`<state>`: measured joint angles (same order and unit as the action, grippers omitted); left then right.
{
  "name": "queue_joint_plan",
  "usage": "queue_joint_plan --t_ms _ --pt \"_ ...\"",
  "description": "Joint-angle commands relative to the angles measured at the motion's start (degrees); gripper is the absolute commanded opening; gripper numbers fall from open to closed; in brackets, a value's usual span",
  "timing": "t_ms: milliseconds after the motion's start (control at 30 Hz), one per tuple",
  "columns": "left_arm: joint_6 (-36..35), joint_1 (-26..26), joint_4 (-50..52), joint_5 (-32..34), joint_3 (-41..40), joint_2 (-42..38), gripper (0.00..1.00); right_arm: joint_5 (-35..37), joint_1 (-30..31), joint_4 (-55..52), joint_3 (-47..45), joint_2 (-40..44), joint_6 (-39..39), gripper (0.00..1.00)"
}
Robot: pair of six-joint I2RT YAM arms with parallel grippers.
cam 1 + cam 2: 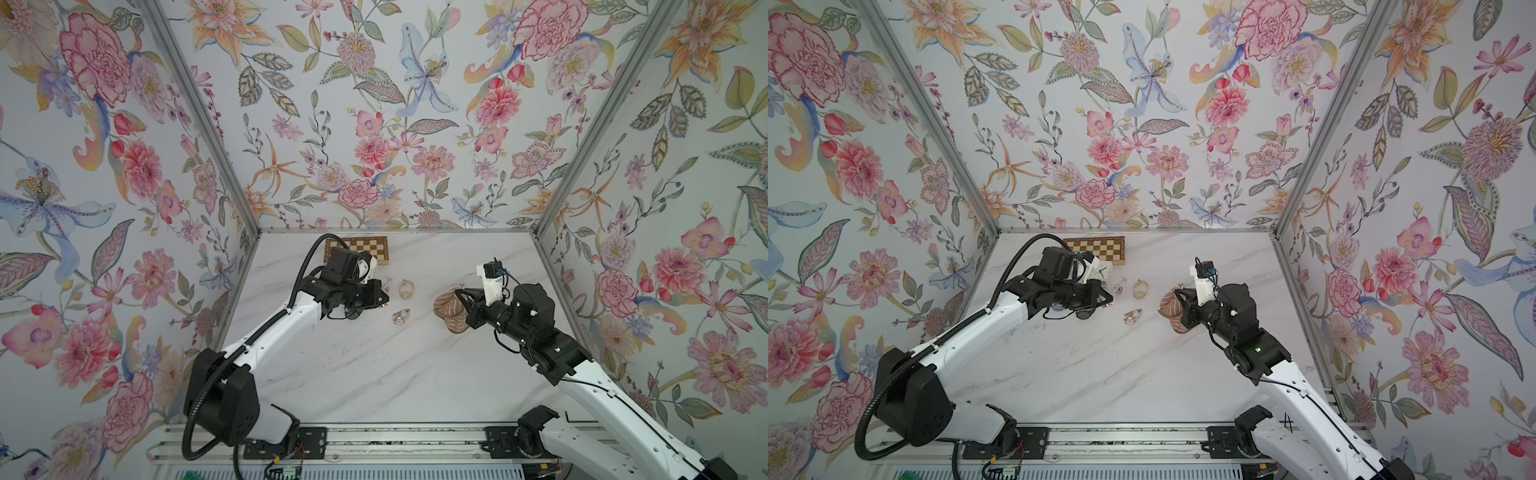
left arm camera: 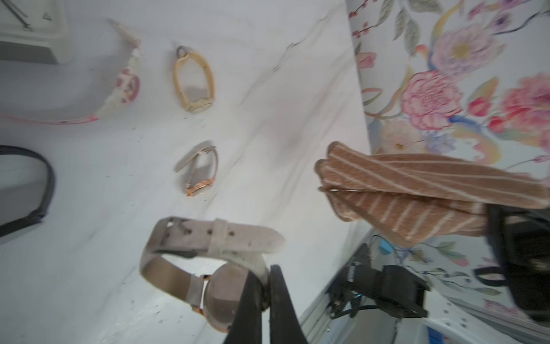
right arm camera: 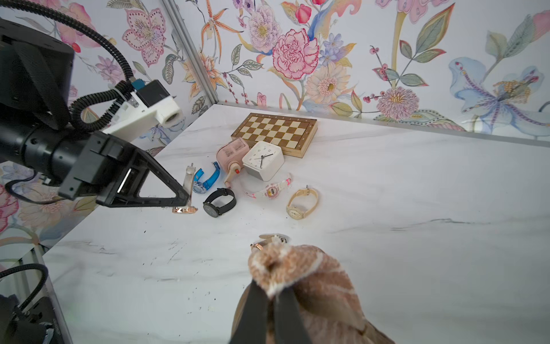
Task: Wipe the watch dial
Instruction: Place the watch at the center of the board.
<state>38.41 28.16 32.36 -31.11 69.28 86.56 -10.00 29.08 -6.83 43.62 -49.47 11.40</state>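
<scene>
Left wrist view: the left gripper (image 2: 265,277) has its two black fingers pressed tight on the round rose-gold case of a grey-strapped watch (image 2: 208,259), the buckled strap looping out to one side. From the right wrist view the same left gripper (image 3: 186,197) holds this grey-strapped watch (image 3: 185,210) well above the marble table (image 3: 416,193), case downmost and strap standing up. The case does not touch the surface.

The right gripper (image 3: 269,289) is closed on a bunched brown cloth (image 3: 297,268) with pale stripes; in a top view the cloth (image 1: 449,303) hangs at the arm's tip, well apart from the left gripper.

Between the two arms a second rose-gold watch (image 1: 401,316) lies on the table, and a cream watch (image 3: 302,202) lies a little farther back. Behind the held watch sit a black watch (image 3: 218,202), a blue watch (image 3: 205,181) and a pink-and-white watch (image 3: 270,190) — all near a white clock (image 3: 263,159) that stands against a chessboard (image 3: 275,132).
</scene>
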Motion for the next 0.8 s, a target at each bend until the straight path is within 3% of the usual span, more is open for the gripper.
queue_joint_plan --t_ms 0,200,767 --pt "-11.34 0.49 16.21 10.01 4.03 6.62 0.00 0.26 -0.51 -1.43 1.64 0.87 -0.79 0.00" --pt "-13.74 1.63 19.55 15.67 11.84 16.71 0.00 -1.07 -0.60 -0.99 0.68 0.38 -0.41 0.00" --pt "-14.99 3.49 22.38 17.26 26.54 33.83 0.00 -1.93 -1.05 -0.39 0.24 -0.42 -2.52 0.00"
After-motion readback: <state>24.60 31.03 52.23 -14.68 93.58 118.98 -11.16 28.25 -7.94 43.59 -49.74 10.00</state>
